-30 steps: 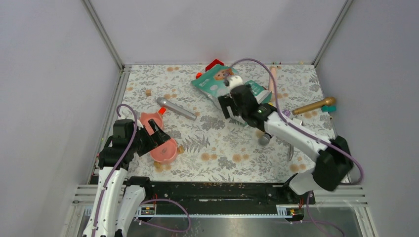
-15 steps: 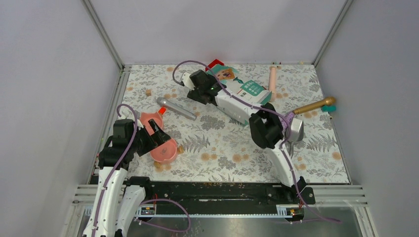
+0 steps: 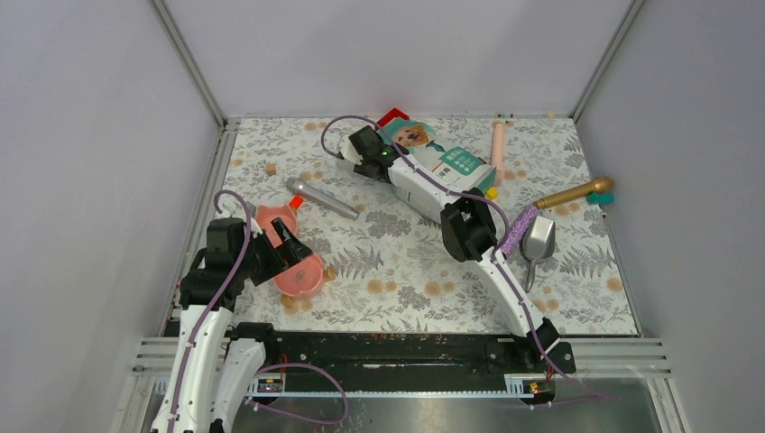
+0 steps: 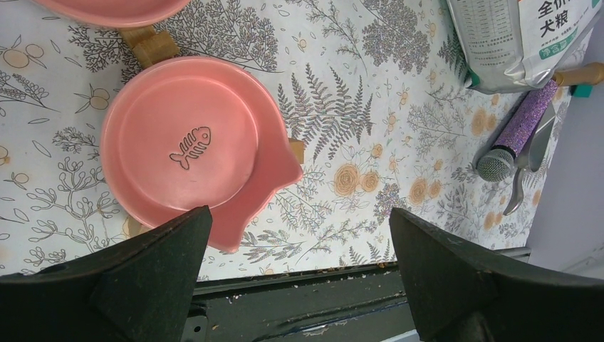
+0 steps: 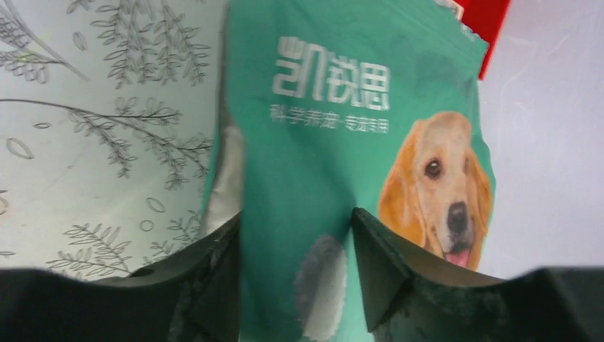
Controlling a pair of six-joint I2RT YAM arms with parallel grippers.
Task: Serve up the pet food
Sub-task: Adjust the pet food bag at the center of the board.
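I've got the R gripper [image 5: 295, 224], jaws open, at the dog-face end of the pouch [image 5: 320, 142], long axis straight ahead btwn them; L gripper [image 4: 299, 285] hangs wide over the bowl [image 4: 185, 146].

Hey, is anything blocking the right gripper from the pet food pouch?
Nothing visible does. In the right wrist view the pouch sits directly between the open fingers of the right gripper, with nothing in front.
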